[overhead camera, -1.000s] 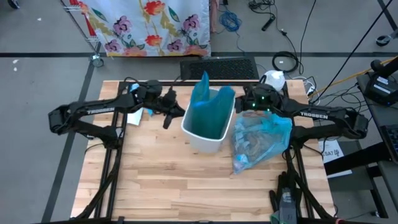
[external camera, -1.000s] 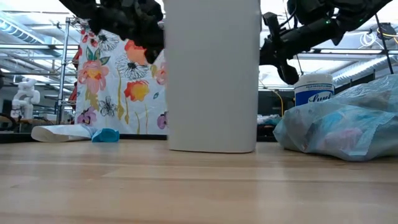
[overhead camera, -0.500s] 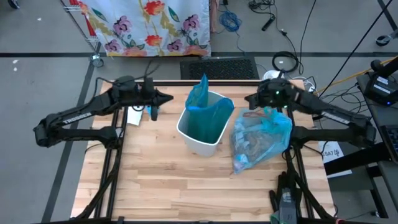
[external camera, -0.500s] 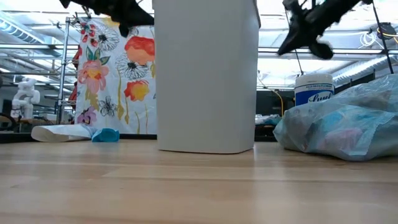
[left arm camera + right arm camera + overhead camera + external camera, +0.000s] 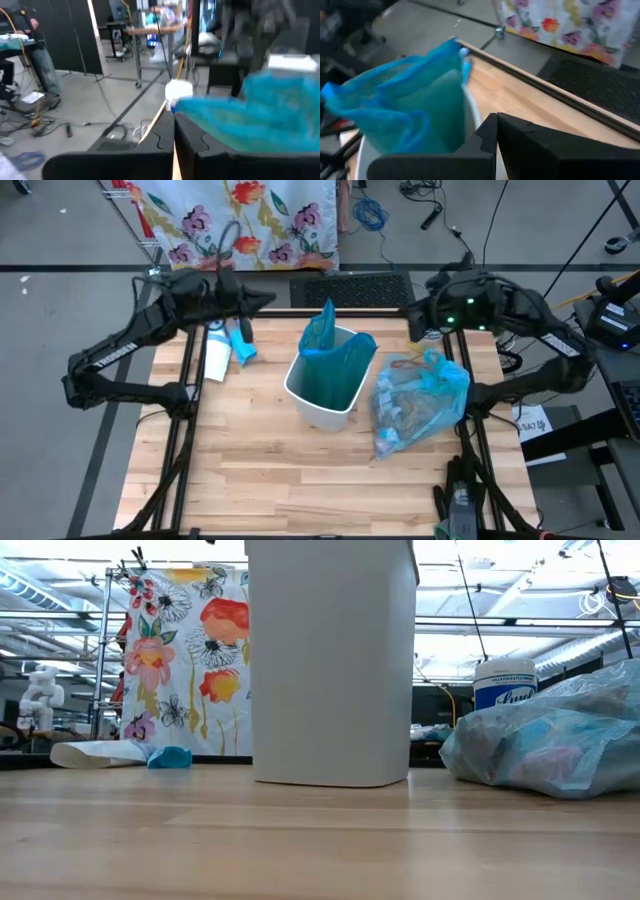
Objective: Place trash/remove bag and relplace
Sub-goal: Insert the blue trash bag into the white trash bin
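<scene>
Both arms have pulled back and up toward the far edge of the bench [image 5: 300, 480] within the last second; a moment ago they flanked the bin at its rim, now they stand well clear of it.

Left claw [image 5: 262, 300]: raised beyond the bin's far-left side, fingers [image 5: 187, 137] pressed together, nothing between them. Right claw [image 5: 412, 311]: raised at the far-right side, fingers [image 5: 492, 132] likewise together, empty.

White bin [image 5: 322, 408]: upright near mid-bench, and it has slid a little toward the left since the arms let go. Teal-green replacement bag [image 5: 333, 360]: sits inside the bin, its mouth partly draped over the rim, but one corner stands up in a loose peak at the far side, not folded down. From the right wrist view the bag [image 5: 415, 107] looks bunched along that edge.

Old pale-blue bag [image 5: 420, 405]: full of trash, lying on the bench just to the right of the bin, neck loosely gathered. A white pack with a blue scrap [image 5: 228, 348] lies at the far-left of the bench.

Reading: removal is done, and the liner is in. The retreat with shut, empty claws suggests a release, either a finish or a reset. The standing corner is the doubt; it may slump inward.
</scene>
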Robot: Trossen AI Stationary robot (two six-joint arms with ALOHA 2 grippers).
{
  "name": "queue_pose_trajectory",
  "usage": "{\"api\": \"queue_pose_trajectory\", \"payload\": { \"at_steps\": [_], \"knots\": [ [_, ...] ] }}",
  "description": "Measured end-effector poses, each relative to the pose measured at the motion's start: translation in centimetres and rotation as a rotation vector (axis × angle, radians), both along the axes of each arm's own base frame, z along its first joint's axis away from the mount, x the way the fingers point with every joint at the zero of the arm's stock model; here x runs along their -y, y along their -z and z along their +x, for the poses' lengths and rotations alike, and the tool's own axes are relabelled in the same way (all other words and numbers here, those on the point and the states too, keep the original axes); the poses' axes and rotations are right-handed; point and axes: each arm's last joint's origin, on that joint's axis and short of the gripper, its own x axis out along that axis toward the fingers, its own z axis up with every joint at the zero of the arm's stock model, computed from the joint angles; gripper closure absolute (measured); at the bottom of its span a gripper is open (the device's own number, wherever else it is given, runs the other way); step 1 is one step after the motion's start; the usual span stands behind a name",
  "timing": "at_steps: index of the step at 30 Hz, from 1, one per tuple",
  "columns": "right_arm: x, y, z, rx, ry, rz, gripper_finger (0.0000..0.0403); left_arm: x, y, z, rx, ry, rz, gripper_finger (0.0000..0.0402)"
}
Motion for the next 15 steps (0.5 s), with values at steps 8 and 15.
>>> {"api": "queue_pose_trajectory", "payload": {
  "at_steps": [8, 15],
  "knots": [
    [-0.2, 1.2, 4.1, -0.095, -0.077, -0.007, 0.0403, 0.8, -3.9, 0.3, 0.017, 0.117, -0.14, 0.0349],
    [0.0, 1.8, 5.2, -0.132, -0.09, -0.011, 0.0403, 1.4, -5.5, 1.3, 0.01, 0.198, -0.182, 0.0314]
  ]
}}
